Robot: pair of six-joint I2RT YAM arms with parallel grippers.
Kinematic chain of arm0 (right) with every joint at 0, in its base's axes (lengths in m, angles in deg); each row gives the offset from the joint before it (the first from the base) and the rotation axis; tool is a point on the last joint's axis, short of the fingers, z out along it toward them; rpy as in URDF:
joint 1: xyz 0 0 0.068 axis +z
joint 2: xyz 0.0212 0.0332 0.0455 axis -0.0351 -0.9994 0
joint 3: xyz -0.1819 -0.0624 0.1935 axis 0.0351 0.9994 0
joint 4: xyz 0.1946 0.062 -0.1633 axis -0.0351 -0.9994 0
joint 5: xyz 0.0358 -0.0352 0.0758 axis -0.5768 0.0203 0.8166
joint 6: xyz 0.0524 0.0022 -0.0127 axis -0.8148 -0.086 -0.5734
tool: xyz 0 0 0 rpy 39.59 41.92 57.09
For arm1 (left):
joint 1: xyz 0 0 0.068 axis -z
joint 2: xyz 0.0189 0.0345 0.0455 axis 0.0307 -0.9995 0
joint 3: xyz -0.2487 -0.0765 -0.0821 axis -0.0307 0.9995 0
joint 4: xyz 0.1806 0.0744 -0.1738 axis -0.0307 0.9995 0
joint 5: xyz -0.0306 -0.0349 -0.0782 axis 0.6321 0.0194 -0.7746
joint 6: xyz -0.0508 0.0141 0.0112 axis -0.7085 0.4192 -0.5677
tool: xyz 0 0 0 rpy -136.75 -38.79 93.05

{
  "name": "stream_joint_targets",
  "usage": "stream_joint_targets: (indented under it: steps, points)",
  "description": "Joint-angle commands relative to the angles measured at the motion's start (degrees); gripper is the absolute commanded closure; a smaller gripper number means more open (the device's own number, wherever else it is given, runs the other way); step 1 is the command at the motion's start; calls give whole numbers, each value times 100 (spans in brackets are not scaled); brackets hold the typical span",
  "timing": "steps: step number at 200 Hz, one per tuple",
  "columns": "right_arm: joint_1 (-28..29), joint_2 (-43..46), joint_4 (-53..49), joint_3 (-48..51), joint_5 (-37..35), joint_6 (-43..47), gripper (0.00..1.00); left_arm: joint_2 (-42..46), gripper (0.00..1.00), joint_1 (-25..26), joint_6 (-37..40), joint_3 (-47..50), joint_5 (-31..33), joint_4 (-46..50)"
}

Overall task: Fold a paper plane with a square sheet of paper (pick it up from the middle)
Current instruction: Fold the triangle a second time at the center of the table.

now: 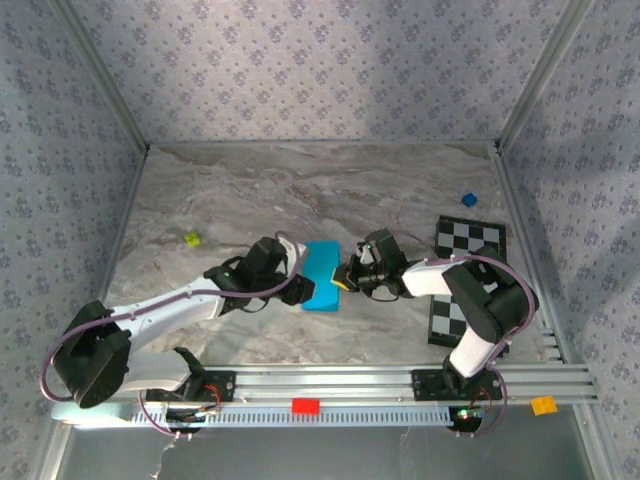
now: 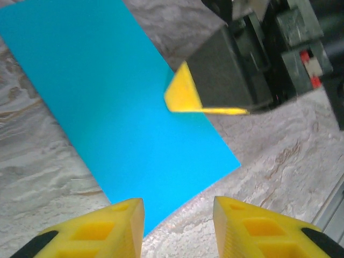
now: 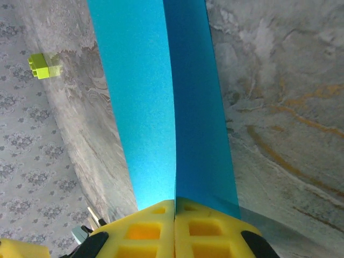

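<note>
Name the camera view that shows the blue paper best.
Right wrist: the paper fills mid-frame, a lengthwise line visible, its near end pinched in the right gripper. Left wrist shows its flat face, partly cropped; the top view, a small far-off rectangle.

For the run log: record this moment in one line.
square sheet of paper: creased lengthwise | left pincer: open, at its corner | right pincer: shut on its edge

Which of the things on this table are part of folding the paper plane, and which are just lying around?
In the job: blue paper sheet, right gripper pinching it, left gripper open at its edge.
Lying about: checkered board, green block, blue cube, red brick, orange brick.
</note>
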Motion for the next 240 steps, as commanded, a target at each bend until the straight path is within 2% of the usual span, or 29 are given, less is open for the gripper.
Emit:
stream_joint_targets:
  steps: [1,27,41,67,84,141,173,240]
  points:
    - [-55,-10,-131,-94,194,134,94,-215,58,527,506,-328,837,362]
    - [-52,-3,-105,-102,224,117,94,-604,53,1186,778,-593,1506,573]
    - [-57,-4,-113,-114,244,118,94,-803,47,1483,922,-737,1889,655]
    - [-62,-9,-130,-107,246,108,94,-1156,41,1852,1138,-1001,2278,755]
    - [-61,-13,-131,-107,242,95,94,-1419,34,1994,1229,-1179,2400,798]
    - [-67,-12,-131,-93,248,82,94,-2187,31,2213,1356,-1609,2939,1001]
    - [-62,-21,-122,-107,260,77,93,-2337,39,2217,1375,-1723,3088,1055]
    - [-63,-1,-174,-104,221,73,92,-2155,69,2215,1366,-1610,3145,968]
